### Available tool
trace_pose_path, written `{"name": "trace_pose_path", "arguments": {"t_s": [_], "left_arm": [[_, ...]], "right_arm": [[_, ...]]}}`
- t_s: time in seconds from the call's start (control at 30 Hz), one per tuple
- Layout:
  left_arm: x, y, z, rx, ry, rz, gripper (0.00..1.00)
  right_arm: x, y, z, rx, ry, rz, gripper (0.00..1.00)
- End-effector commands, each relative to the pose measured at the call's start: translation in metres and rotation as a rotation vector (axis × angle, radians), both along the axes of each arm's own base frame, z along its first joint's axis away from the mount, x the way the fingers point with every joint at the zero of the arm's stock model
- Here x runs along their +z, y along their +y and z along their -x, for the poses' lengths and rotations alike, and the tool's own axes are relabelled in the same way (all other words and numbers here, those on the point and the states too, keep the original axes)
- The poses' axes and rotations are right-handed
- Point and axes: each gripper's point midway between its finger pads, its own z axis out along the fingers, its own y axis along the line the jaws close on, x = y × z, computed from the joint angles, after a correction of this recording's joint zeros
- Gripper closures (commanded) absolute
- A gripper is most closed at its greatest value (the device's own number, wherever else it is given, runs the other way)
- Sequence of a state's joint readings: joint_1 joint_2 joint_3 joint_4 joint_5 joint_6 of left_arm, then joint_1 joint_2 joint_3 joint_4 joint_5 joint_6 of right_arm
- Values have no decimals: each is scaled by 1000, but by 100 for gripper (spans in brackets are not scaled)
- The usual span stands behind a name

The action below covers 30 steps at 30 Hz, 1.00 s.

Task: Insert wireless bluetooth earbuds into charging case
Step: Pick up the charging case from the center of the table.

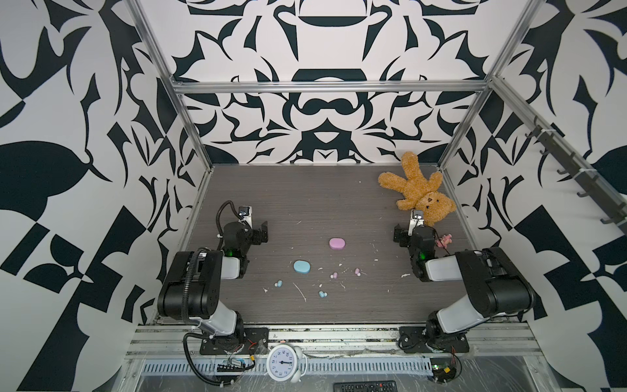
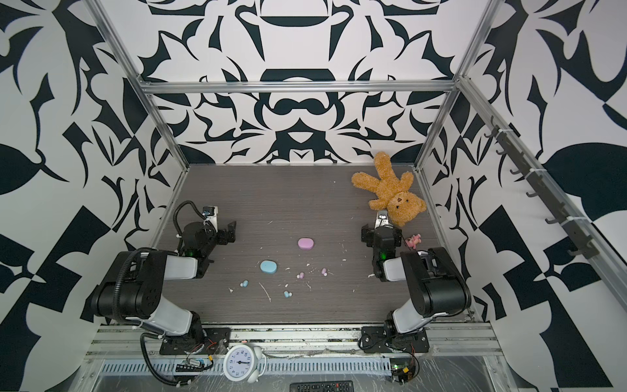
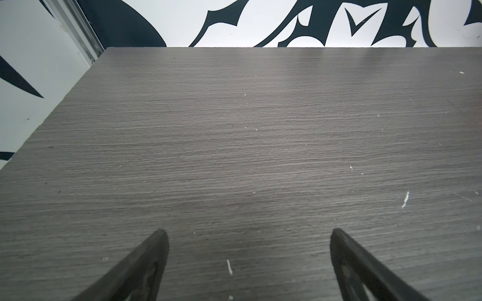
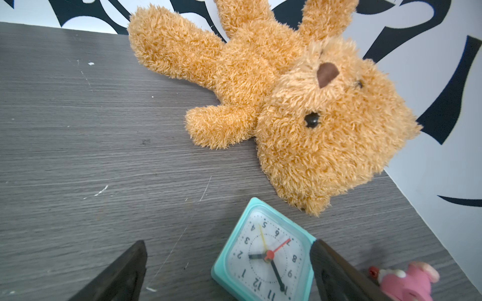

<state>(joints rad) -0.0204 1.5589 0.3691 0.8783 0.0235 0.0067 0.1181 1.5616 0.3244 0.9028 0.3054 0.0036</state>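
My left gripper (image 3: 249,232) is spread wide over the bare table (image 3: 234,130) and holds nothing. Rightward in both top views lie the first blue earbud (image 1: 279,283), the shut oval blue case (image 1: 301,267), the second blue earbud (image 1: 322,294), the first pink earbud (image 1: 334,275), the shut pink case (image 1: 337,243) farther back, and the second pink earbud (image 1: 357,271). All four are tiny pale beans loose on the table among white scraps (image 1: 300,292), too small to show detail. Neither wrist view shows them. My right gripper (image 4: 229,241) is also spread wide and empty. Its wrist view alone shows a teal clock (image 4: 266,255), cut off at the frame's edge, with the teddy bear (image 4: 300,104) and a pink toy (image 4: 407,281) near it.
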Motion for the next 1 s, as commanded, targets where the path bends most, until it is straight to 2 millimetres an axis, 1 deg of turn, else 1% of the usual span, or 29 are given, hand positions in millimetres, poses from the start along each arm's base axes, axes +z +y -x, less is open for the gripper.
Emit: {"name": "trace_pose_path", "arguments": {"t_s": [0.0, 0.53, 0.6, 0.67, 0.7, 0.73, 0.77, 0.8, 0.83, 0.87, 0.9, 0.93, 0.97], "left_arm": [[8, -1, -5, -3, -32, 10, 1], [8, 1, -5, 8, -33, 10, 1], [14, 18, -5, 117, -45, 10, 1], [24, 23, -2, 183, -53, -31, 1], [31, 21, -1, 193, -52, -62, 1], [39, 16, -2, 196, -59, -103, 1], [50, 5, -2, 186, -72, -168, 1], [66, -9, -2, 163, -110, -216, 1], [90, -17, 2, 206, -181, -194, 1], [116, -22, 7, 246, -254, -126, 1], [143, -29, 13, 232, -321, -61, 1], [160, -32, 18, 217, -356, -2, 1], [174, -33, 24, 222, -379, 94, 1]], "right_arm": [[17, 3, -11, 7, -61, -9, 1], [17, 2, -9, 0, -64, -10, 0], [31, 1, -10, -20, -89, -5, 1], [51, 0, -6, -55, -73, 27, 0], [68, -3, -3, -85, -80, 31, 1], [81, -6, -1, -121, -102, 14, 0], [98, -9, 3, -153, -134, -18, 1], [116, -9, 7, -177, -171, -67, 1], [132, -10, 11, -198, -205, -127, 0], [146, -13, 18, -236, -226, -206, 1], [160, -15, 24, -272, -257, -291, 0], [169, -17, 30, -302, -259, -342, 1], [175, -22, 40, -352, -247, -396, 1]]}}
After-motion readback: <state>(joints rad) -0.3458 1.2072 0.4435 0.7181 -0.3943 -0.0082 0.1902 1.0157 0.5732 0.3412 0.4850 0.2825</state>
